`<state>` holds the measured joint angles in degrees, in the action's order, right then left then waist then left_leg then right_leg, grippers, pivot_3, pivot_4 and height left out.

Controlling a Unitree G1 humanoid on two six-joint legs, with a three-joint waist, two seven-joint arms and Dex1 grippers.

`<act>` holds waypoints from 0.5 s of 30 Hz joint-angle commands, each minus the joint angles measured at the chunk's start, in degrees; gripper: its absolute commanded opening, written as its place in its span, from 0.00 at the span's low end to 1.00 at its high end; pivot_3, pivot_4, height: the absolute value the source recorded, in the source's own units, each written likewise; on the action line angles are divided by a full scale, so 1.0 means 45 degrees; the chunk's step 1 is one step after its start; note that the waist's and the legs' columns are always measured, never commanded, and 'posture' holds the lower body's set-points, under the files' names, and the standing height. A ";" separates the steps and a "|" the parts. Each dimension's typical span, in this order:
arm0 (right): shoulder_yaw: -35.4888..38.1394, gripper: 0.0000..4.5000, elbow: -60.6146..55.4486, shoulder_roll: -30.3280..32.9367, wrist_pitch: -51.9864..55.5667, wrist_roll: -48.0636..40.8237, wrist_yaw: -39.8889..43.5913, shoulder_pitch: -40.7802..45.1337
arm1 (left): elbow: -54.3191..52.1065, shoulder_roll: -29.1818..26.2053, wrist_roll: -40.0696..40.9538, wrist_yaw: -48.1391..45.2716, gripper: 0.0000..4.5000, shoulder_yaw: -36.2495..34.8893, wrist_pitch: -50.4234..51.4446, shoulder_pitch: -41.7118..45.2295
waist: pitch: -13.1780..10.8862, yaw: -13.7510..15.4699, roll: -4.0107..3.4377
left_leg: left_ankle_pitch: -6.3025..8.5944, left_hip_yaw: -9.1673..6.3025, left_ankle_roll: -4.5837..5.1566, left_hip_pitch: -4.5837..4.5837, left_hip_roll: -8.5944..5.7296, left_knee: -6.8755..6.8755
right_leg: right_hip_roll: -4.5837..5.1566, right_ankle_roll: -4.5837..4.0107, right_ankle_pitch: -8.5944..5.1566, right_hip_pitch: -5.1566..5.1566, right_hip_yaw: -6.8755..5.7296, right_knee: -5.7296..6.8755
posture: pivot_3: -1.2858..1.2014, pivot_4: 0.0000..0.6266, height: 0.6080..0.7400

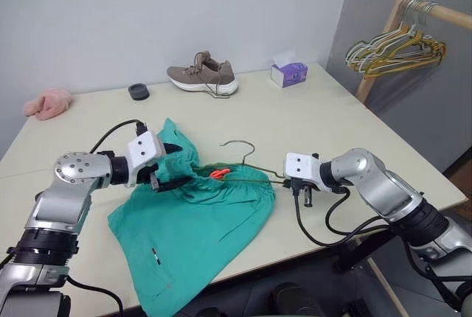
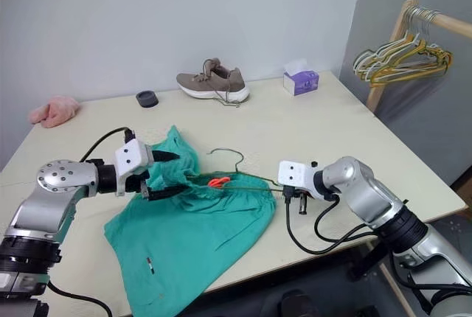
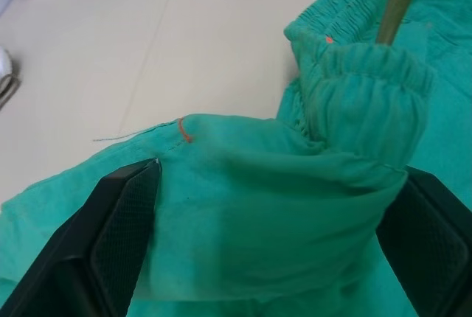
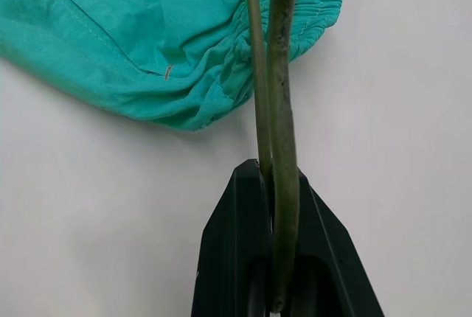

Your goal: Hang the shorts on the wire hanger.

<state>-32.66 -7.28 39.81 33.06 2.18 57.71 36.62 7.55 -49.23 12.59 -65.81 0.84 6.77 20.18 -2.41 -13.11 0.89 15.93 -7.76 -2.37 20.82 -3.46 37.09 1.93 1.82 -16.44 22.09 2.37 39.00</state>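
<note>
While the right claw (image 1: 274, 178) pinches one end of the wire hanger (image 1: 243, 161), the left claw (image 1: 174, 165) stands wide at the waistband of the shorts (image 1: 193, 221), which lie spread on the counter (image 1: 324, 122) with the hanger partly tucked into their top edge and its hook rising just behind them. Beyond the shorts sit a brown shoe (image 1: 203, 74), a black cap (image 1: 138, 91), a purple tissue box (image 1: 288, 74) and a pink cloth (image 1: 49, 102); a rack of yellow and silver hangers (image 1: 396, 46) stands off to their right, none of it in the way.

From the left wrist, both fingers (image 3: 110, 236) flank a bunched fold of the shorts (image 3: 280, 206), unclosed, with the hanger wire (image 3: 398, 0) entering the elastic.

From the right wrist, the fingers (image 4: 236, 251) clamp the doubled wire (image 4: 284, 110) just beside the shorts (image 4: 147, 44).

Threading appears under way; next, the left claw likely must close on the waistband and draw it along the wire. Bunched fabric could snag.
</note>
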 commanded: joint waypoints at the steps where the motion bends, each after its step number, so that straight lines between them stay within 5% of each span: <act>1: 0.0382 0.00 -0.0669 -0.0114 -0.0279 0.0106 0.0260 0.0369 | -0.0289 0.0118 0.0142 -0.0117 0.86 -0.0060 -0.0025 0.0070 | 0.0000 -0.0008 0.0000 | 0.0000 0.0000 0.0000 0.0000 0.0000 0.0001 | 0.0000 0.0000 0.0000 0.0000 0.0000 0.0000 | 0.41 0.00 1.00; 13: 0.0472 0.00 -0.0994 -0.0231 -0.1711 0.0579 0.0426 0.0340 | -0.0663 0.0189 0.0328 -0.0480 0.06 -0.0072 0.0595 -0.0237 | 0.0001 -0.0268 0.0001 | 0.0000 -0.0003 0.0000 0.0000 0.0000 0.0005 | 0.0000 0.0000 0.0000 -0.0005 -0.0003 0.0002 | 0.41 0.00 1.00; 15: 0.0387 0.00 -0.0976 -0.0115 -0.2364 0.0666 0.0698 0.0285 | -0.0741 0.0182 0.0343 -0.0521 0.01 -0.0097 0.0689 -0.0307 | 0.0001 -0.0279 0.0001 | 0.0000 -0.0003 0.0000 -0.0001 0.0000 0.0006 | 0.0000 0.0000 0.0000 -0.0005 -0.0002 0.0003 | 0.41 0.00 1.00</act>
<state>-32.52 -8.66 39.92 27.43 5.62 59.43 36.67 5.88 -48.45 13.21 -68.25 0.86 9.12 18.59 -2.41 -14.37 0.89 15.92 -7.78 -2.36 20.82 -3.46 37.12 1.93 1.82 -16.44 22.07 2.36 39.02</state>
